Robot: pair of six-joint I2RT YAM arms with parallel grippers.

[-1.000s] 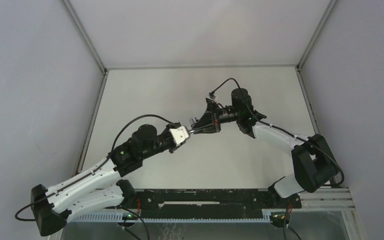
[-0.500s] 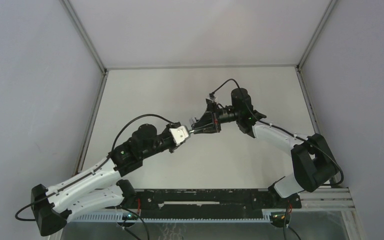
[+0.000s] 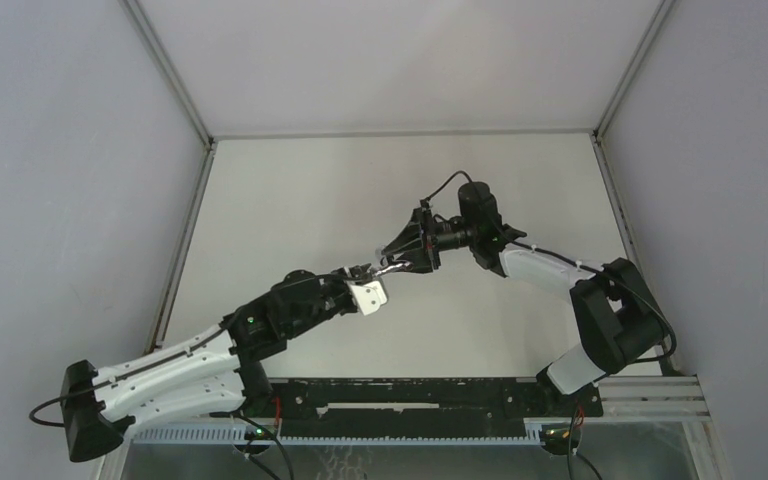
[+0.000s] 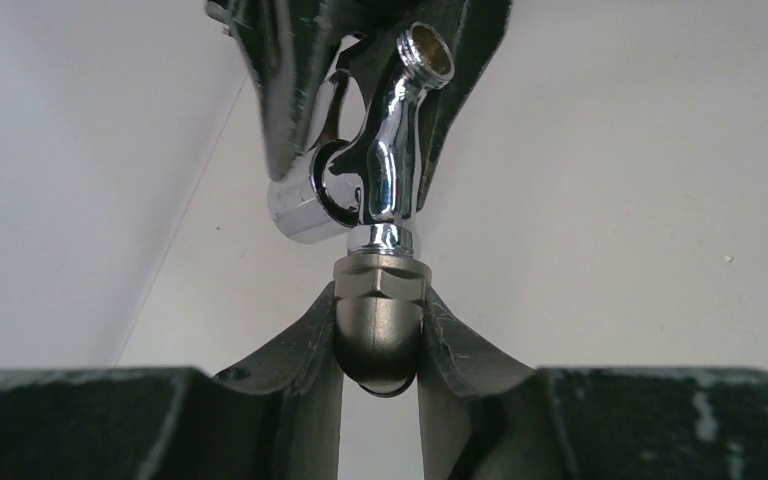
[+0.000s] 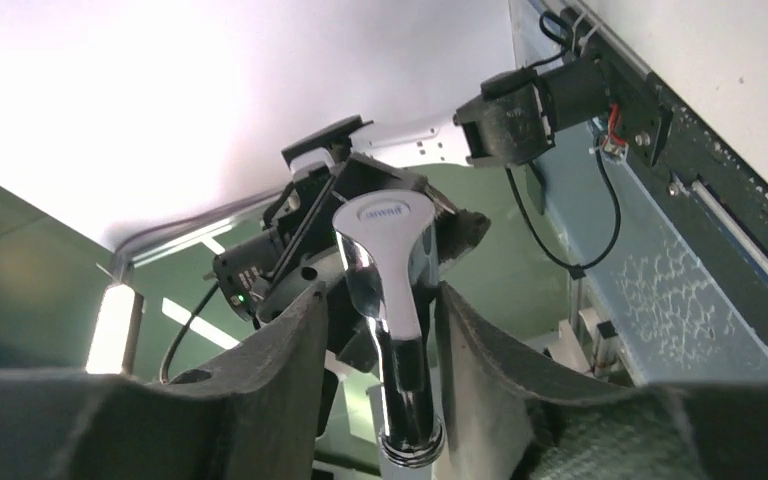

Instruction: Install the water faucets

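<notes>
A shiny chrome bent faucet [image 4: 392, 165] with a lever handle [image 5: 385, 225] hangs in the air between my two grippers; it shows as a small glint in the top view [image 3: 381, 268]. A matte grey domed hex cap [image 4: 380, 320] sits on its lower end. My left gripper [image 4: 380, 305] is shut on that cap. My right gripper [image 5: 382, 300] comes from the opposite side, its dark fingers [image 4: 285, 70] opening around the chrome body. In the top view the left gripper [image 3: 364, 277] and right gripper [image 3: 390, 260] meet tip to tip above the table's middle. No second, stubby faucet part shows.
The white table [image 3: 290, 190] is walled by grey panels left and right, with metal corner posts. A black rail [image 3: 410, 392] with cables runs along the near edge by the arm bases; it also shows in the right wrist view [image 5: 600, 90].
My left arm has kept its gripper nearly in place and turned its wrist. My right gripper has also stayed nearly in place. The two grippers stay close together at the faucet.
</notes>
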